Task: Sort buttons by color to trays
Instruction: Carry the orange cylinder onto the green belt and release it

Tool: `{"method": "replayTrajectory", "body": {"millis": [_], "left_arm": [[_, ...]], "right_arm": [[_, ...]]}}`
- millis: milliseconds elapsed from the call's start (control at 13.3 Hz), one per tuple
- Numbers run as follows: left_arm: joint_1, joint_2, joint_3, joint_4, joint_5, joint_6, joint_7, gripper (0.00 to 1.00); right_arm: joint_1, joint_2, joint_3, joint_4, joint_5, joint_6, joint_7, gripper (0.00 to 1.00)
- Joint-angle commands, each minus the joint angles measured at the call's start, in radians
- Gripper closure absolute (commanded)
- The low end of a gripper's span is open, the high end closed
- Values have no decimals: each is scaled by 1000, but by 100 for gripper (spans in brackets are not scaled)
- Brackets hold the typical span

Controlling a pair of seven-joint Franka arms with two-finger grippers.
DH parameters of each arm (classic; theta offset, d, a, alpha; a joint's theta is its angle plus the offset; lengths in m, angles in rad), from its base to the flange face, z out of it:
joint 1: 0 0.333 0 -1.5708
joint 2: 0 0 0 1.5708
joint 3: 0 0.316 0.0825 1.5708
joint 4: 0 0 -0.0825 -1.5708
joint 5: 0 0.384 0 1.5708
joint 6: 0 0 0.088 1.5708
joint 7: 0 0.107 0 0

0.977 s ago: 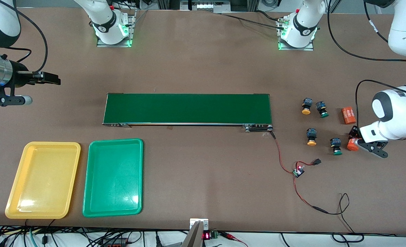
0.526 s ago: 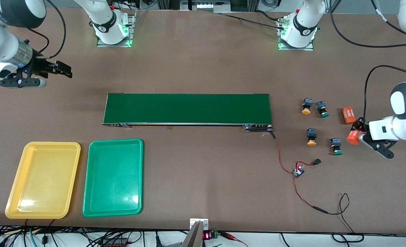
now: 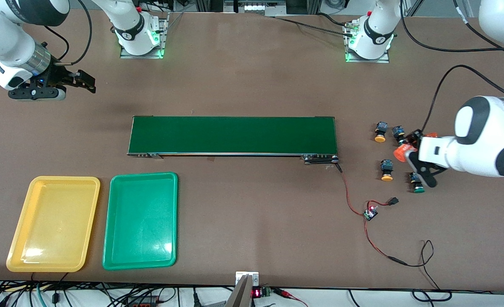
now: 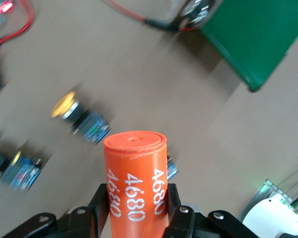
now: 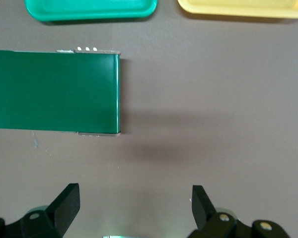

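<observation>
My left gripper [image 4: 136, 208] is clamped on a smooth orange cylinder [image 4: 135, 178] printed "4680" in white (three times), up over the buttons [image 3: 380, 131] at the left arm's end of the table. My right gripper [image 5: 134, 203] hangs spread wide, gripping nothing, above bare table. Yellow tray [image 3: 51, 224] and green tray [image 3: 141, 219] sit side by side, glossy plastic with rounded corners.

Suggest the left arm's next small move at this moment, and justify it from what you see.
Probably carry on toward the conveyor belt and set down there: the left tool grips an orange "4680" cylinder over the buttons, and both trays hold nothing.
</observation>
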Motion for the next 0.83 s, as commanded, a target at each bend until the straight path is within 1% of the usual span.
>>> {"method": "replayTrajectory", "body": {"millis": [0,75,150,226,376,451,526,677,752], "left_arm": [[-5,15,-129,-13,16,10,35,76],[-21,18,-146,-15,18,21,43,76],[-39,24,-163,-28,16,39,70,76],[-58,25,-186,-42,16,71,95,76],[-111,33,-194,-85,16,168,134,76],[-133,50,-197,-99,13,212,185,76],[-159,54,-197,-110,16,232,214,76],[-180,44,-205,-160,18,251,227,77],[-180,38,-231,-191,24,271,225,79]], "right_arm": [[6,16,61,-12,15,60,99,0],[33,33,96,-9,15,89,180,0],[62,44,116,-5,15,108,238,0],[105,65,124,6,18,118,286,0],[190,92,127,17,22,137,415,0],[220,111,127,24,22,145,438,0],[237,130,129,40,22,155,438,0],[258,167,127,79,22,154,440,0],[259,176,127,87,22,152,440,0]]}}
